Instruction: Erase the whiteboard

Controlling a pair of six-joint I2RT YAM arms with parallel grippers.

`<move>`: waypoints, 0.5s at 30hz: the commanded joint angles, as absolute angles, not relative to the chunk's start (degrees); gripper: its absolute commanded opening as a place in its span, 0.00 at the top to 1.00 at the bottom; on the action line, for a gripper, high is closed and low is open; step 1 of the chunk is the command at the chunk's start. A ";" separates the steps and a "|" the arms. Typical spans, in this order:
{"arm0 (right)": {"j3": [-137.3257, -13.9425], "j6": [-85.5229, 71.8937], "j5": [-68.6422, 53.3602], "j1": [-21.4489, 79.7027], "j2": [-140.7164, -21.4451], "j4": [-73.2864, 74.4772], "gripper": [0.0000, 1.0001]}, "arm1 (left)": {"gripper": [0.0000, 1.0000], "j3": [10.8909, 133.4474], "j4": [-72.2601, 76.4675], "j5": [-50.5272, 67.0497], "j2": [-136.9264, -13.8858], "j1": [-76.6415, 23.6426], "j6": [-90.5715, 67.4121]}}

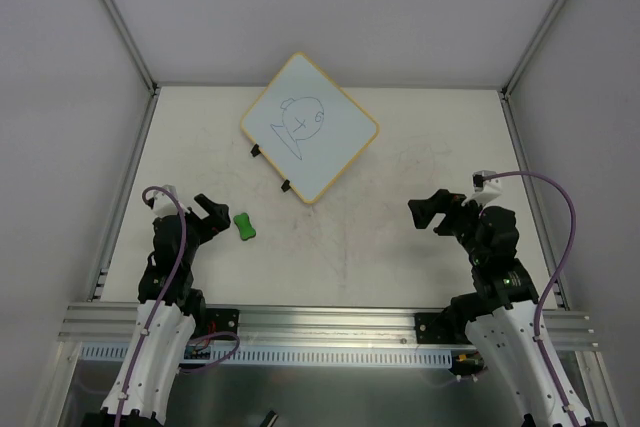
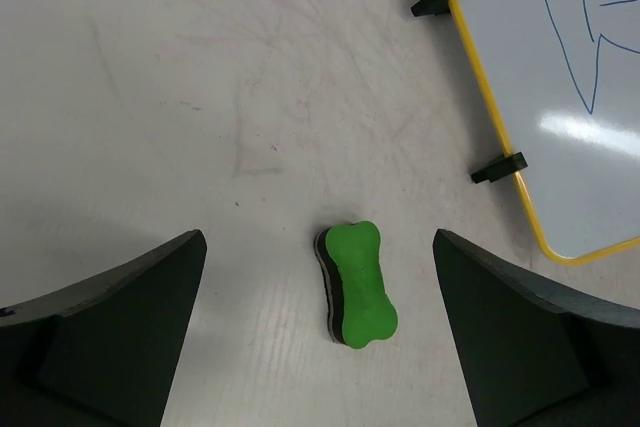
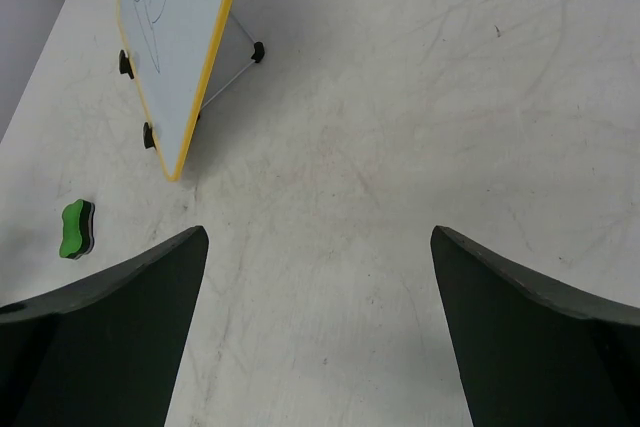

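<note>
The whiteboard, white with a yellowish frame and two black clips, stands propped at the back centre of the table with a dark doodle on it. It also shows in the left wrist view and the right wrist view. A small green bone-shaped eraser lies flat on the table in front of the board's left side. My left gripper is open, just left of the eraser; the eraser lies between its spread jaws, untouched. My right gripper is open and empty at the right.
The white table is scuffed and walled by pale panels on three sides. An aluminium rail runs along the near edge by the arm bases. The eraser also shows at the left of the right wrist view.
</note>
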State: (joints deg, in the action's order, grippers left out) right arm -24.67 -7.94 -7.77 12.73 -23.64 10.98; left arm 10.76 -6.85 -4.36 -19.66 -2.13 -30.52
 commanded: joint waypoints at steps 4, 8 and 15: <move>-24.79 -7.91 -8.35 12.57 -23.82 9.06 0.01 | 0.01 11.95 -7.03 -5.10 -19.25 -1.58 -32.17; -25.22 -6.50 -12.20 12.39 -26.27 7.74 0.01 | 0.01 11.51 -6.94 -4.93 -17.93 -1.58 -32.96; -25.85 -12.29 -18.55 12.30 -35.59 -5.07 0.01 | 0.01 10.90 -7.03 -6.15 -16.61 -1.58 -34.72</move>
State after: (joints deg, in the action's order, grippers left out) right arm -24.80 -9.06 -14.74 12.71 -34.06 5.74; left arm 10.76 -6.85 -4.91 -17.30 -2.13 -32.86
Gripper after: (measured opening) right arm 0.988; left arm 0.990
